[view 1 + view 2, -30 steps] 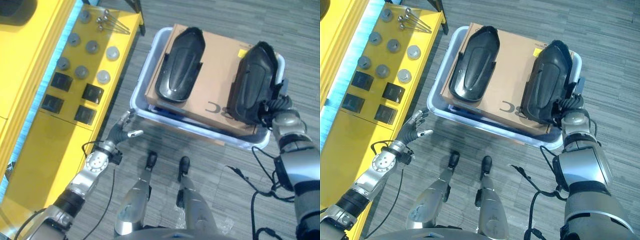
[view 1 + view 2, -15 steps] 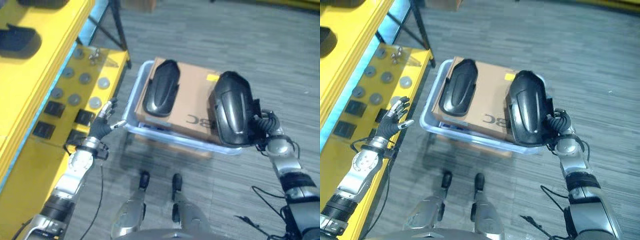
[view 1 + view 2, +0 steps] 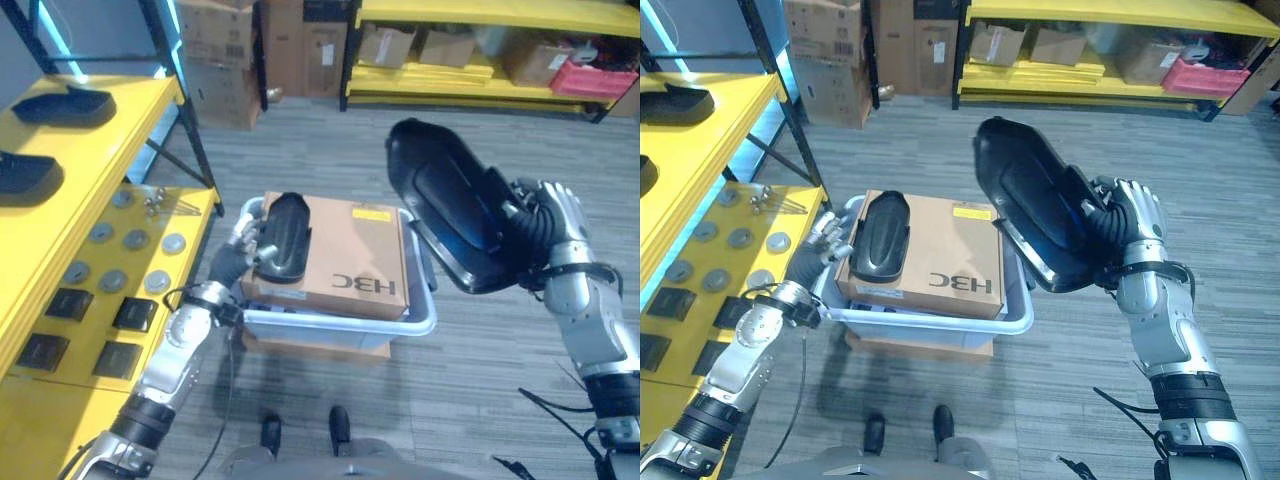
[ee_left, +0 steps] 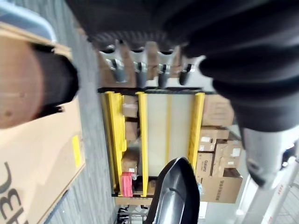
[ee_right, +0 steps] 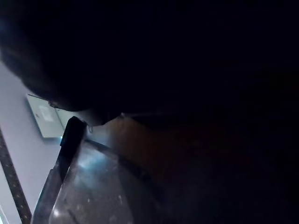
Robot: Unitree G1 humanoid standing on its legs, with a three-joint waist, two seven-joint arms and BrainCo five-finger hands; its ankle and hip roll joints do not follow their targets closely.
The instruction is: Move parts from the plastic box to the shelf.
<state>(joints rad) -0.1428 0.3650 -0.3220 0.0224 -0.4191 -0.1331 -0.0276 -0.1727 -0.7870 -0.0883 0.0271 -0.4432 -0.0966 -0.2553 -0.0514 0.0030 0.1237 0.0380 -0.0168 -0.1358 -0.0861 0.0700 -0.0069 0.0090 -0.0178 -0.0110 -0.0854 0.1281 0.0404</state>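
Left hand (image 3: 238, 256) is at the left rim of the plastic box (image 3: 330, 326), fingers straight and apart, their tips just clear of the black part (image 3: 283, 238) lying on the left end of the cardboard carton (image 3: 352, 262) inside the box. The box rests on another carton on the floor, just beside the yellow shelf (image 3: 70, 200). Right hand (image 3: 1133, 222) is raised clear above the right end of the box, fingers curled on a second black part (image 3: 1032, 203), held tilted in the air. On the shelf's lower level lie round grey discs (image 3: 135, 240) and black square pieces (image 3: 134, 313); two more black parts (image 3: 62, 105) sit on its upper level. Beyond, further yellow racking (image 3: 480, 40) holds cartons.
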